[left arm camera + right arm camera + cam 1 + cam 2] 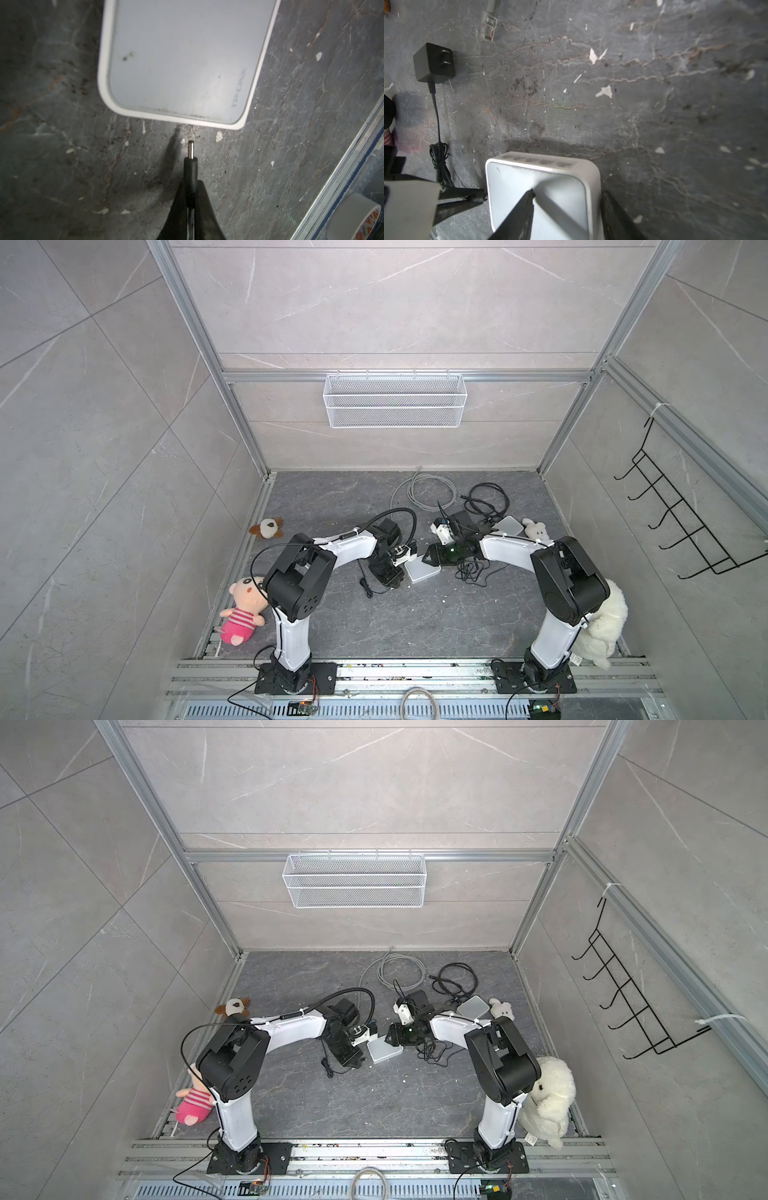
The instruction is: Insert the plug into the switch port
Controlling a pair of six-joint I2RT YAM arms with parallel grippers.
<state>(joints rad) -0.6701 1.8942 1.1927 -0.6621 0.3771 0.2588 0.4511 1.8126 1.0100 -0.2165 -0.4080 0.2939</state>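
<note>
The white switch [423, 572] lies flat on the dark table near the middle in both top views [384, 1051]. My left gripper [192, 188] is shut on the black plug [191, 164]. The plug's metal tip points at the switch's side wall [182, 119] and stops a little short of it. My right gripper [568, 204] reaches in from the opposite side with its jaws apart. One finger [523, 212] lies over the switch's top face, and the other sits beside its side wall. A row of ports [538, 161] shows on the switch's far face.
A black power adapter [433, 62] with a bundled cord lies beside the switch, and a clear network connector [489, 27] beyond it. A second white box [509, 526], grey cable [424, 489] and black cable [488, 497] lie behind. Plush toys line both sides. A tape roll [353, 220] sits past the rail.
</note>
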